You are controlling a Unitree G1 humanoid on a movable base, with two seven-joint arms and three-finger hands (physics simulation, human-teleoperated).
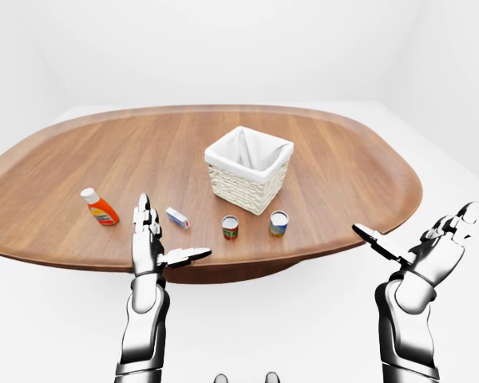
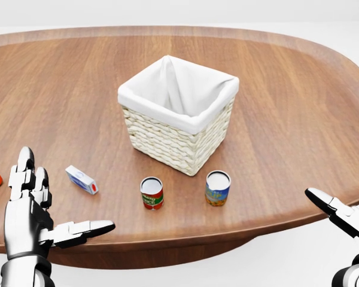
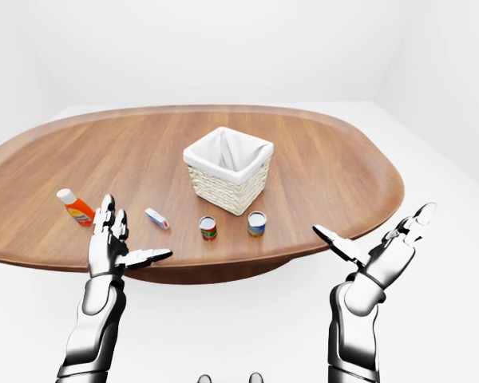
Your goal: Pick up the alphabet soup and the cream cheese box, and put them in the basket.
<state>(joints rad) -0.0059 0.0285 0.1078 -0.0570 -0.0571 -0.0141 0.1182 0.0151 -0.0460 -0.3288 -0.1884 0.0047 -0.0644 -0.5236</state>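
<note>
Blue-white cream cheese box (image 2: 81, 179) flat, long axis upper-left to lower-right; alphabet soup (image 2: 152, 192) upright.

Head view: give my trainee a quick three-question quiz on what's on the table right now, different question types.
1. True or false: the basket already holds a can.
2. Multiple choice: the small box lies (A) left of the red can, (B) right of the blue can, (C) inside the basket.
3. Fill in: both the left hand and right hand are ____.

Key: 1 false; 2 A; 3 open
</note>
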